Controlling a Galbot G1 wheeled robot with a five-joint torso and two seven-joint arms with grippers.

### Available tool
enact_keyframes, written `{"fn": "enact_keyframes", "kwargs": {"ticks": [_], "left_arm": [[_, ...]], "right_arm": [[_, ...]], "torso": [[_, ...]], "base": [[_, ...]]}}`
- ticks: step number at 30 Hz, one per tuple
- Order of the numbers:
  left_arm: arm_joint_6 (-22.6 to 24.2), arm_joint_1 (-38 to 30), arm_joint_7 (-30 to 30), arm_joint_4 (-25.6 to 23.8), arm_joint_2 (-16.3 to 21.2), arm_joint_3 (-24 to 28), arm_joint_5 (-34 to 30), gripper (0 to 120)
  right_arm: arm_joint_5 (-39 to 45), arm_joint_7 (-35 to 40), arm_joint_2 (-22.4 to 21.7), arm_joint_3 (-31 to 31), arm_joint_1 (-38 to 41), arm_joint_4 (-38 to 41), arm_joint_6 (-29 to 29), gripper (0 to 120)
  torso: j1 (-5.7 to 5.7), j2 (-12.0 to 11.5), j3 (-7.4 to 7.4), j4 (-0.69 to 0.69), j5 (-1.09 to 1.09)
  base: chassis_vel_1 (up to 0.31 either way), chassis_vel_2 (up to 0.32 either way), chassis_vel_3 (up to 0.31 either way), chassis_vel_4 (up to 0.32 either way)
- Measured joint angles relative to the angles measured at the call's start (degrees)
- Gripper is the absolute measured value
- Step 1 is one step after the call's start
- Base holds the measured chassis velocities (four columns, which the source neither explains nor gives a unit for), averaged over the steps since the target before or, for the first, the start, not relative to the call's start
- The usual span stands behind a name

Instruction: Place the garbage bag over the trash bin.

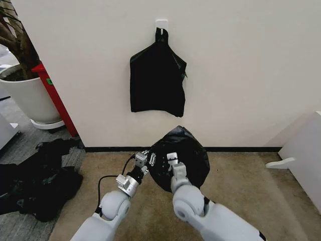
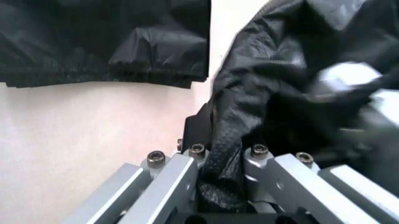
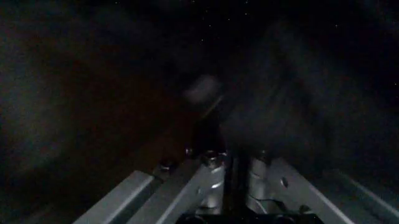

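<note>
Garbage bag (image 1: 181, 150) held up by both arms, left tool (image 2: 219, 184) clamped on it, right tool (image 3: 229, 179) shut inside it.

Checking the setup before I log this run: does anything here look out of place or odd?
Yes. A large matte black heap lies crumpled on the floor beside the white plant pot. The glossy black garbage bag bulges unevenly, pinched in the left hand, with the right hand against it.

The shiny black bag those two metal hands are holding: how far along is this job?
Done: the glossy, wrinkly black plastic garbage bag is picked up, spread into a dome above the carpet. In hand: the left gripper pinches its edge, film between the fingers; the right gripper is at the bag too. Left: getting it over a bin.
</note>
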Motion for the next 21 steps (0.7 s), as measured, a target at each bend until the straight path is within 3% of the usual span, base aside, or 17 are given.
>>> {"fn": "enact_keyframes", "kwargs": {"ticks": [13, 21], "left_arm": [[-0.1, 1.7, 0.5, -1.8, 0.6, -0.6, 0.4, 3], [-0.1, 1.8, 0.5, -1.9, 0.7, -0.6, 0.4, 3]], "right_arm": [[-0.4, 2.8, 2.4, 1.4, 5.3, -9.7, -2.9, 0], [-2.6, 1.0, 1.2, 1.2, 3.0, -7.0, -0.5, 0]], "torso": [[0.0, 0.0, 0.0, 0.0, 0.0], [0.0, 0.0, 0.0, 0.0, 0.0]], "base": [[0.0, 0.0, 0.0, 0.0], [0.0, 0.0, 0.0, 0.0]]}}
